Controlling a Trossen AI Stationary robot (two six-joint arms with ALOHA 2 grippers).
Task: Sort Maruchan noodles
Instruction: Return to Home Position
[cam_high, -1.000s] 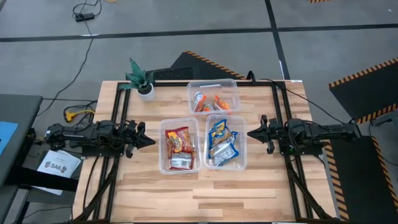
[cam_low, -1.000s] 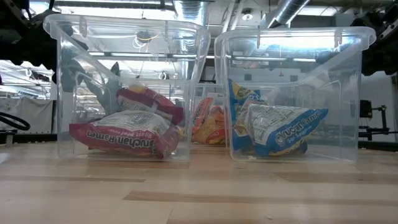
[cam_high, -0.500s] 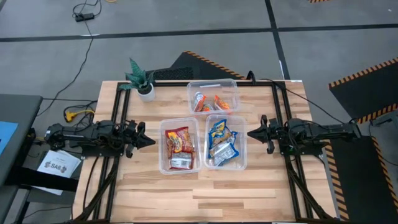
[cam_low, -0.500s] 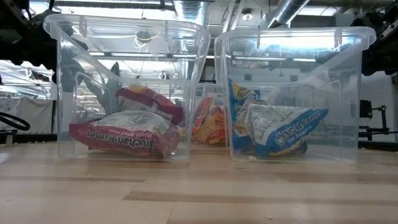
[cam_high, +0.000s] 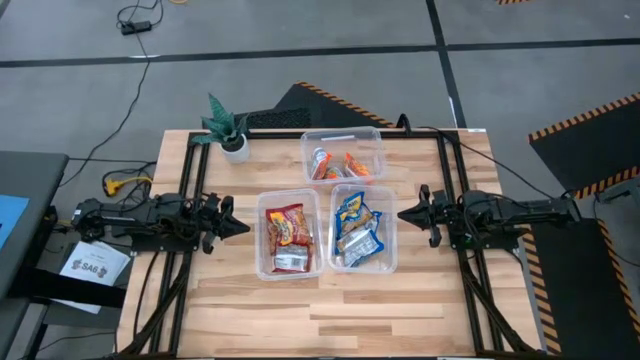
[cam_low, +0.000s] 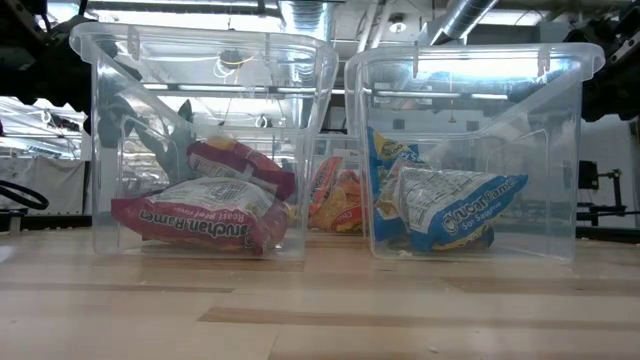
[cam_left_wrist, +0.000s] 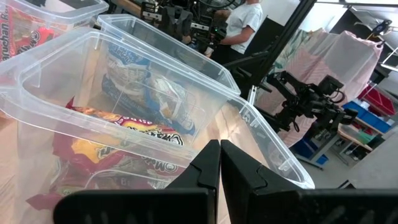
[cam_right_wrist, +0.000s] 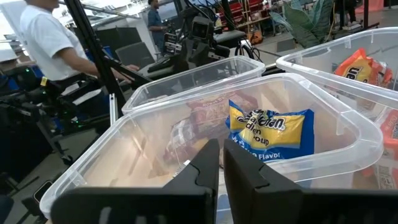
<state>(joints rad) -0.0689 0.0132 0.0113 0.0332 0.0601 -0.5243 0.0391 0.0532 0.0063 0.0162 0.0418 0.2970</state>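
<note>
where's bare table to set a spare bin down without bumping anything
Widest bare strip of table runs along the near edge, in front of the red-pack bin and blue-pack bin. A smaller patch lies between the potted plant and the orange-pack bin. The middle is crowded: bins flanked by the left gripper and right gripper.
</note>
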